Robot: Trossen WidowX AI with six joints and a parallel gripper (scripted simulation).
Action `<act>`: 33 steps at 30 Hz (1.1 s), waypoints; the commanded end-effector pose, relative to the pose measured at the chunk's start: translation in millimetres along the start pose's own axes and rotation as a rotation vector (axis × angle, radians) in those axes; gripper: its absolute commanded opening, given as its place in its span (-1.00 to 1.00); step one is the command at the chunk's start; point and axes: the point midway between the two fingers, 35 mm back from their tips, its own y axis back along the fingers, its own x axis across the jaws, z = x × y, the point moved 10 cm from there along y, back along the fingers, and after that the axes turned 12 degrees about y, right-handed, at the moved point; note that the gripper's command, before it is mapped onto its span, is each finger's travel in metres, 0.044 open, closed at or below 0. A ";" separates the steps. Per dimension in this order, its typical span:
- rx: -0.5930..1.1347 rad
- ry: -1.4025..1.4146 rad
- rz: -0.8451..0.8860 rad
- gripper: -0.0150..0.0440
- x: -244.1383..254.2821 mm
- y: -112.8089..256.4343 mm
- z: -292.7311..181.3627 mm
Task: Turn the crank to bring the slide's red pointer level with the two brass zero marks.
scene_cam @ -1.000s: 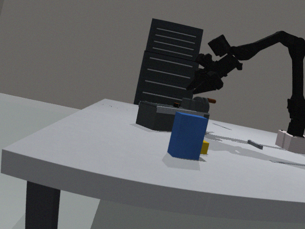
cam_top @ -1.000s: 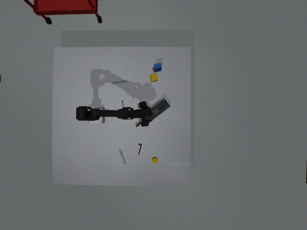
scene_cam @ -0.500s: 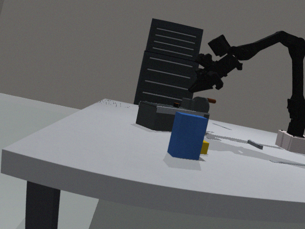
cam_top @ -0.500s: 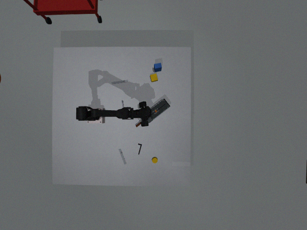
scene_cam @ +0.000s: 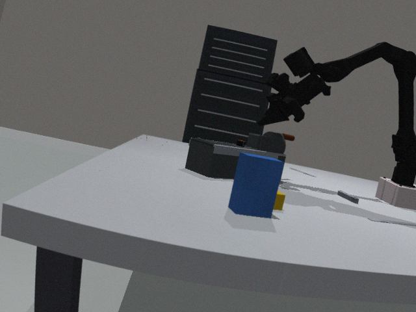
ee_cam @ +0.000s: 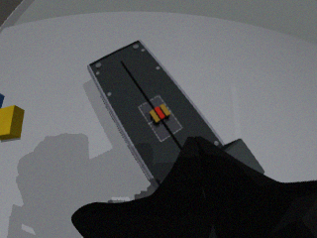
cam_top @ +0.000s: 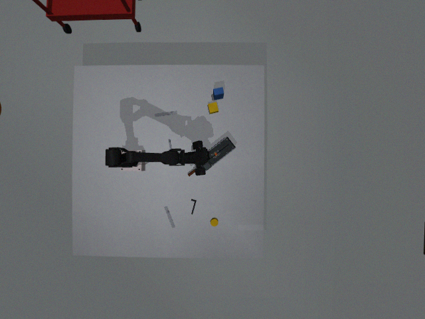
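The dark grey machine (cam_top: 224, 145) (scene_cam: 201, 157) (ee_cam: 119, 79) stands on the table. In the wrist view the red pointer (ee_cam: 159, 113) lies between the two brass marks (ee_cam: 154, 117) (ee_cam: 165, 109) and looks about level with them; an exact match cannot be told. The orange-brown crank handle (cam_top: 190, 173) (scene_cam: 288, 136) sticks out at the machine's near-arm end, beside the round grey hub (scene_cam: 275, 142); the wrist view does not show it. My gripper (scene_cam: 260, 123) (ee_cam: 193, 142) is shut and empty, above the machine and apart from the handle.
A tall blue block (cam_top: 218, 93) (scene_cam: 257, 184) and a yellow cube (cam_top: 213, 107) (scene_cam: 279, 201) (ee_cam: 10, 123) stand to one side. A yellow round piece (cam_top: 214, 222), a black hex key (cam_top: 194, 207) and a grey bar (cam_top: 169, 216) lie on the other side.
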 end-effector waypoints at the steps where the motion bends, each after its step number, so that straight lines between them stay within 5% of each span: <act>1: 0.000 0.000 0.000 -0.49 0.0 0.0 0.0; 8: 0.000 0.000 0.000 -0.49 0.0 0.0 0.0; 25: 0.000 0.000 0.000 1.00 0.0 0.0 0.0; 33: 0.000 0.000 0.000 0.38 0.0 0.0 0.0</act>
